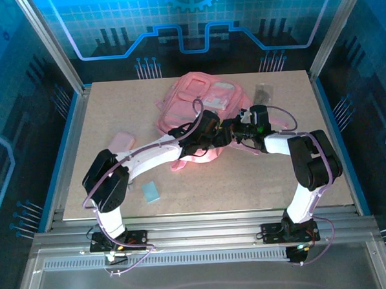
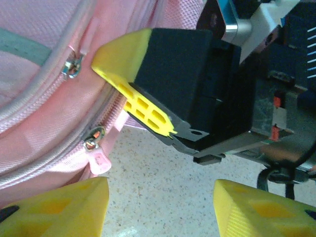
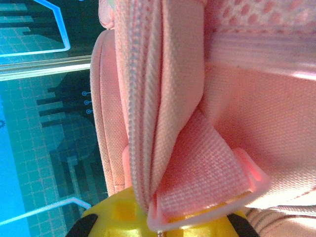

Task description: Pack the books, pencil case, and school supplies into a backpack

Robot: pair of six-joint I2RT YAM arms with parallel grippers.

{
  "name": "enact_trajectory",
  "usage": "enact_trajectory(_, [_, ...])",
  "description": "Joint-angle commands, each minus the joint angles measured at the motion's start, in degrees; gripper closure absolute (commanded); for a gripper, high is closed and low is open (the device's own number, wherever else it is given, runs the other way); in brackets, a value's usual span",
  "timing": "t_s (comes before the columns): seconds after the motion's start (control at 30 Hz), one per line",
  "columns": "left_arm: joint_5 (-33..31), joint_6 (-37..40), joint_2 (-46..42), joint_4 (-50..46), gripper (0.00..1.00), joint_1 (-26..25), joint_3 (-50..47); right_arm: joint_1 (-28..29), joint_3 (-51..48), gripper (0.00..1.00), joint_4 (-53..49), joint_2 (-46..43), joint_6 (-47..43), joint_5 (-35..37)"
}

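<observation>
Two grippers meet at the near edge of your large pink fabric backpack (image 1: 197, 96): right gripper (image 3: 163, 222) pinching its fabric, left gripper (image 2: 160, 202) spread just beside it.

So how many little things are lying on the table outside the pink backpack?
3: the pencil case left of the backpack, the pale blue rectangle nearer the front, the dark packet right of it. More may be hidden.
</observation>
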Motion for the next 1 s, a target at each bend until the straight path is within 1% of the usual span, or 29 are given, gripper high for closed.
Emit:
enact_trajectory(0.0, [-6.5,3.2,2.5,-4.1,0.44,0.1,1.1,0.0,1.3,1.00,3.4,0.1,-0.2,-4.1])
enact_trajectory(0.13, [-8.9,3.4,4.3,-4.1,0.50,0.1,0.4,0.0,1.4,1.00,4.9,0.0,1.0,-4.8])
enact_trajectory(0.3, [-15.1,4.1,6.9,-3.4,0.51,-0.1,0.9,0.5,1.6,1.00,7.8,0.9,3.2,-6.1])
enact_trajectory(0.43, [-18.1,5.1,9.1,-2.6,0.51,0.1,3.1,0.8,1.6,1.00,8.7,1.0,4.6,-7.2])
enact_trajectory(0.47, [-19.2,5.6,9.8,-2.9,0.53,0.2,3.7,0.7,1.6,1.00,9.0,1.0,4.9,-7.4])
enact_trajectory(0.5, [-20.2,6.1,10.5,-4.2,0.57,0.4,4.5,0.5,1.4,1.00,9.5,0.8,5.3,-7.6])
enact_trajectory(0.6, [-23.8,7.5,11.0,-7.9,0.75,1.1,5.1,-0.3,0.5,1.00,11.2,-0.1,6.3,-8.0])
enact_trajectory(0.63, [-24.4,8.0,10.7,-7.9,0.78,1.4,4.5,-0.5,0.2,1.00,11.0,-0.5,6.1,-8.1])
enact_trajectory(0.8, [-25.9,9.2,7.7,-8.1,0.82,2.9,1.7,-1.3,0.5,1.00,9.5,-1.6,4.8,-7.8])
enact_trajectory(0.83, [-25.9,9.5,7.0,-8.1,0.85,3.1,1.4,-1.4,0.6,1.00,9.2,-1.6,4.5,-7.8])
enact_trajectory(0.9, [-24.9,10.2,5.2,-8.1,0.97,3.1,1.0,-1.7,1.2,1.00,8.0,-1.2,3.4,-7.9])
enact_trajectory(0.93, [-23.8,10.6,4.5,-8.5,1.00,3.1,1.0,-1.9,1.3,1.00,7.2,-1.0,2.7,-7.7])
enact_trajectory(0.97, [-22.4,10.8,3.7,-9.4,1.00,3.1,1.2,-2.1,1.4,1.00,6.8,-0.8,2.2,-7.7])
